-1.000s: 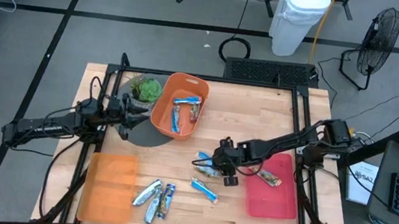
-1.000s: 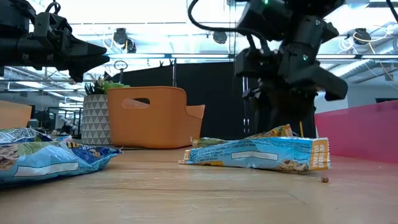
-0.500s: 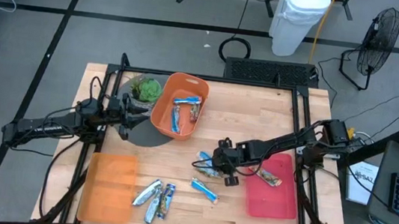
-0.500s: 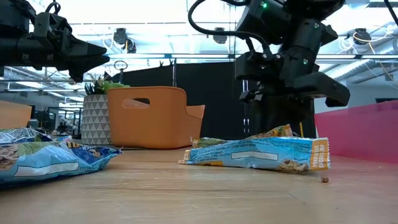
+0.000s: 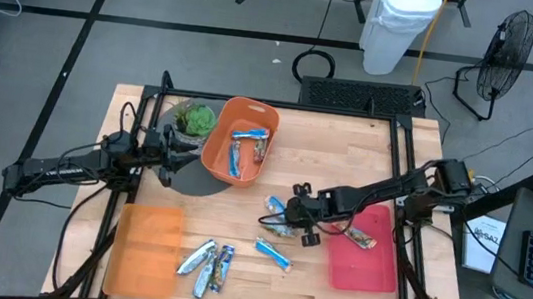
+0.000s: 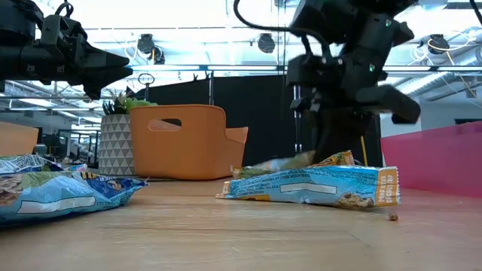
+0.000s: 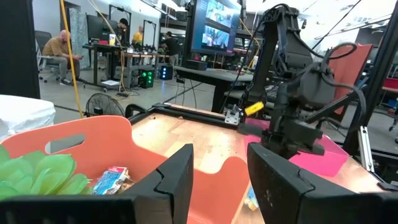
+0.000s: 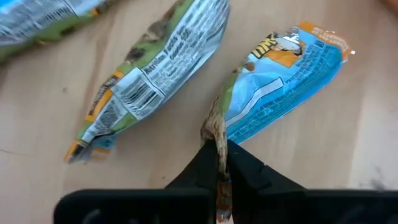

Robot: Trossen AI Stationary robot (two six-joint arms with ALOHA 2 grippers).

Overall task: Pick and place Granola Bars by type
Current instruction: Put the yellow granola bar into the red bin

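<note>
Jaws of the right gripper (image 8: 219, 163) now pinched tight on the crimped end of a bright blue bar (image 8: 280, 81), where a second ago they stood apart above it. Grip made, so lift and carry to a bin likely next; which bin fits this type cannot be told. Held bar lying at table centre, still touching the wood. Just beside it on the front side, a green-and-silver bar (image 8: 155, 78), close enough to be dragged along. Further out, another blue bar (image 5: 273, 255) nearer the front edge, and a small cluster of bars (image 5: 207, 265) at front left. Red tray (image 5: 374, 267) to the right with one bar in it; flat orange tray (image 5: 142, 249) at front left; orange basket (image 5: 218, 141) at the far side holding several bars, potted plant (image 5: 193, 118) beside it. Left gripper (image 7: 219, 180) unmoved at far left by the basket, jaws part open, holding nothing.
</note>
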